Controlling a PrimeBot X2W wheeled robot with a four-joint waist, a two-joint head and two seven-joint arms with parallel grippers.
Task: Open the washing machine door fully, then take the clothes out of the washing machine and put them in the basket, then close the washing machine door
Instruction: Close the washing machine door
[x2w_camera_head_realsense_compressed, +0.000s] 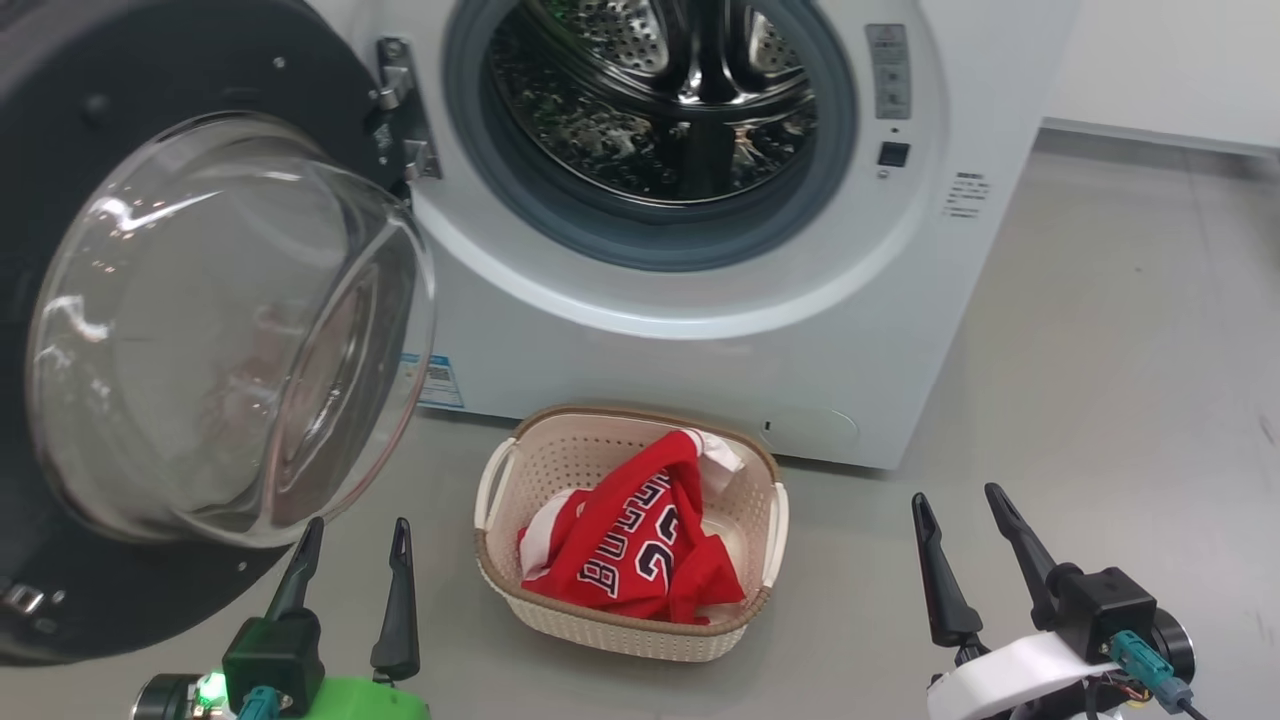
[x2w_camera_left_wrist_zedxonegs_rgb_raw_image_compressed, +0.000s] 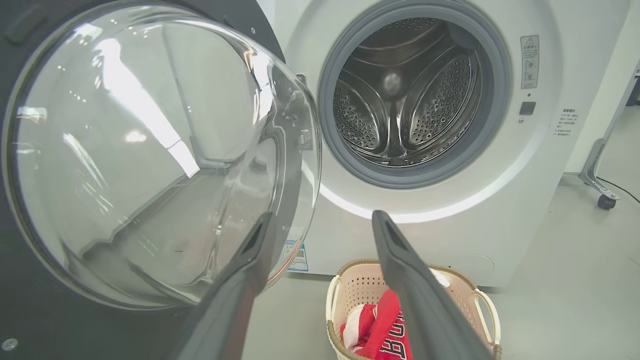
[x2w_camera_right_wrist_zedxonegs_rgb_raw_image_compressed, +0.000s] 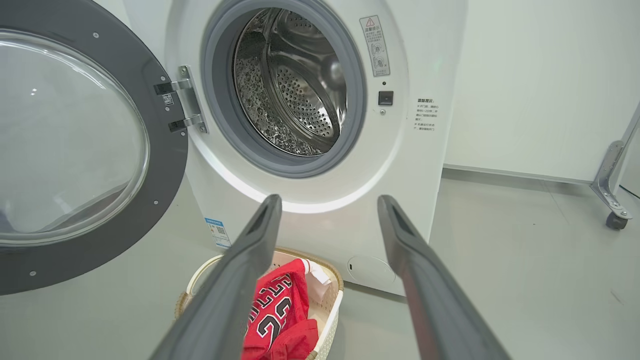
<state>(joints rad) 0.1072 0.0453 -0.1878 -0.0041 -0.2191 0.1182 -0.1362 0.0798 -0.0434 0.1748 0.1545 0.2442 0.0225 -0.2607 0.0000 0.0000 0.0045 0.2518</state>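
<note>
1. My left gripper (x2w_camera_head_realsense_compressed: 358, 525): fingers spread wide, holding nothing, low and just in front of the washing machine door (x2w_camera_head_realsense_compressed: 200, 330).
2. My right gripper (x2w_camera_head_realsense_compressed: 955, 495): equally wide, holding nothing, over the grey floor (x2w_camera_head_realsense_compressed: 1100, 400) to the right of the basket (x2w_camera_head_realsense_compressed: 600, 620).
3. The basket: on the floor between my two grippers, near the front of the washing machine (x2w_camera_head_realsense_compressed: 700, 340).
4. The clothes (x2w_camera_head_realsense_compressed: 630, 550): heaped inside the basket (red jersey, lettering upward).
5. The door: swung open to the left on its hinge, perforated steel drum (x2w_camera_head_realsense_compressed: 650, 100) exposed.
</note>
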